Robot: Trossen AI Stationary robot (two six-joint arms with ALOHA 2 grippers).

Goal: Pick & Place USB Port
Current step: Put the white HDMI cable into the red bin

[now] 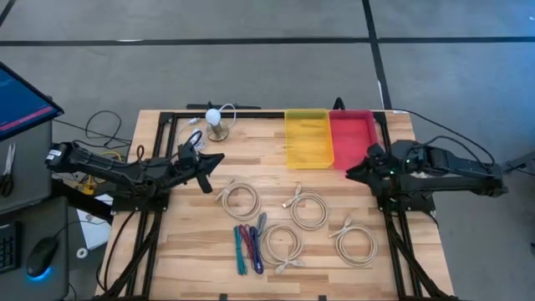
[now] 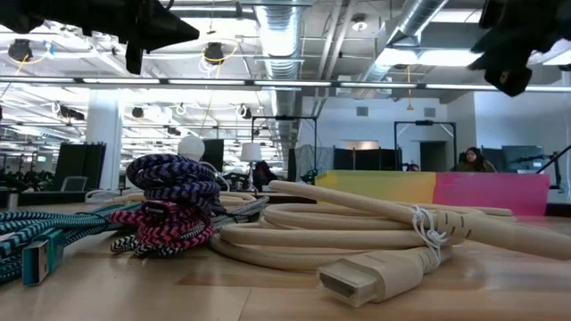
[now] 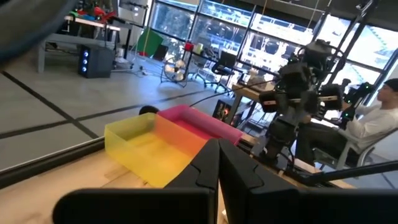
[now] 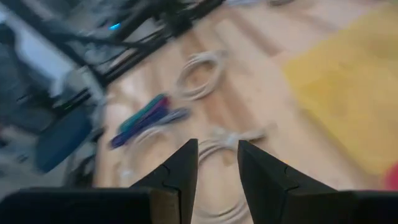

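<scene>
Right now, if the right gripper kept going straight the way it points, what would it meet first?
Probably the cream cable coil just beyond the right gripper, whose jaws stand apart and empty. Depth is unclear, so it may reach bare table first.

I see a grey floor (image 1: 251,75) with dark seam lines around the wooden desk (image 1: 276,209). A monitor (image 1: 21,104) sits at the left edge, a mouse (image 1: 40,261) below it. Low view: open office hall, exposed ceiling ducts (image 2: 419,18), strip lights (image 2: 268,85), a white pillar (image 2: 103,134), a dark doorway (image 2: 433,153). A person (image 2: 470,160) sits far back. Left wrist view shows big windows (image 3: 205,25), a rolling chair (image 3: 224,62), and another seated person (image 3: 373,121).
</scene>
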